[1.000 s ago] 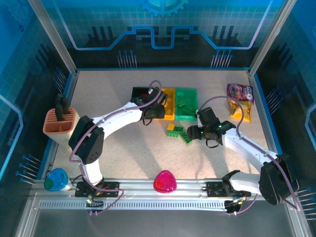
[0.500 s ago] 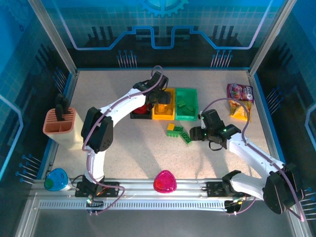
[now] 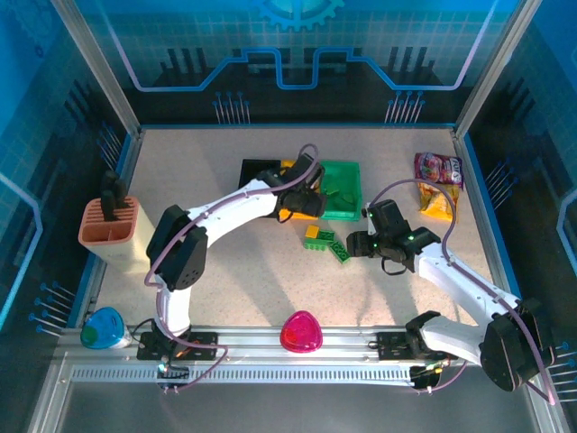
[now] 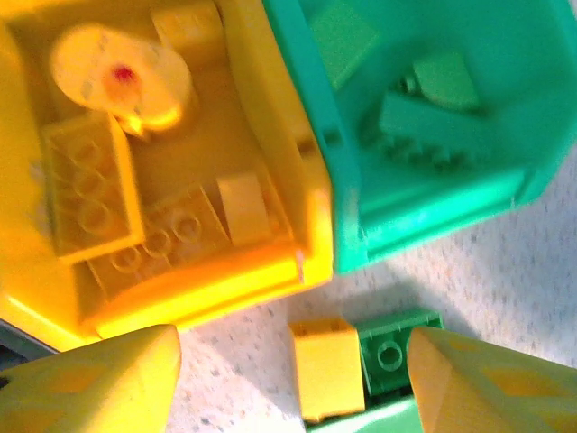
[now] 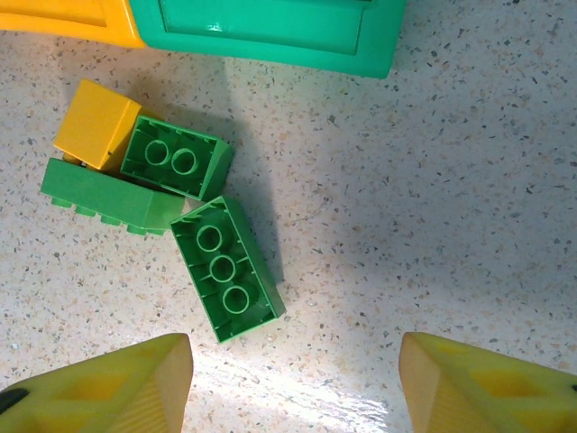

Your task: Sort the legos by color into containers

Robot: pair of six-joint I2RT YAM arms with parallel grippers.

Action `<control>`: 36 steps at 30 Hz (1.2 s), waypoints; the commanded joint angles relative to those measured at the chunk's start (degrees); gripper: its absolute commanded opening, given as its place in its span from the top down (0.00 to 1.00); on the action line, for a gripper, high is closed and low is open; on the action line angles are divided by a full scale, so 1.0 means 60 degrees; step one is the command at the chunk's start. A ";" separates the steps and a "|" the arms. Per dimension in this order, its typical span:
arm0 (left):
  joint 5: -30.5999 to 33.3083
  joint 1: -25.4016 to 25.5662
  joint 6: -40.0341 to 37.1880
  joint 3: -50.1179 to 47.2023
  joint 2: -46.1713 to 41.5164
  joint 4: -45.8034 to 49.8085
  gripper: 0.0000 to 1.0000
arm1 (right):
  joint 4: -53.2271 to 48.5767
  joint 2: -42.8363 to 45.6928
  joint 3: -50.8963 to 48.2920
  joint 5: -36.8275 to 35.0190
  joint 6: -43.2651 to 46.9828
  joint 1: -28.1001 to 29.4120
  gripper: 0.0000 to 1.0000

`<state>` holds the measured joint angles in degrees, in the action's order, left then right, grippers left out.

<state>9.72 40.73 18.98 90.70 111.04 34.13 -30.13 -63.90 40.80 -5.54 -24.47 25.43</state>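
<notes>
My left gripper (image 3: 309,200) hangs open over the front edge of the yellow bin (image 4: 281,144) and green bin (image 3: 343,191). Between its fingertips (image 4: 99,379) the table shows a loose yellow brick (image 4: 326,368) touching a green brick (image 4: 394,350). Several yellow bricks lie in the yellow bin and a few green ones in the green bin (image 4: 469,198). The black bin (image 3: 259,170) stands at the left. My right gripper (image 5: 293,388) is open over bare table, just right of the loose cluster: a yellow brick (image 5: 95,124) and three green bricks (image 5: 225,269).
A tan holder (image 3: 108,225) with black tools stands at the left edge. Snack packets (image 3: 438,185) lie at the back right. A pink rounded triangle (image 3: 300,332) and a blue object (image 3: 104,327) rest near the front rail.
My left gripper has swung right, from the black and yellow bins to the yellow-green bin edge above the loose bricks. The right gripper drew back slightly, then held still.
</notes>
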 commanded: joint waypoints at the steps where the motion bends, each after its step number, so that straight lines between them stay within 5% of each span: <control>1: -0.0501 0.0108 0.0244 -0.0803 -0.0401 -0.0019 0.33 | 0.0012 0.0061 -0.0182 0.0001 -0.0133 -0.0100 0.37; 36: -0.1576 0.0203 0.0659 -0.0937 0.1132 -0.0561 0.40 | 0.0129 0.0235 -0.0538 0.0015 -0.0174 -0.0167 0.37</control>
<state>1.58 41.65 22.39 83.57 116.05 30.61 -29.52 -63.57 38.26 -5.52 -24.64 25.30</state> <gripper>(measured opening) 0.605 0.627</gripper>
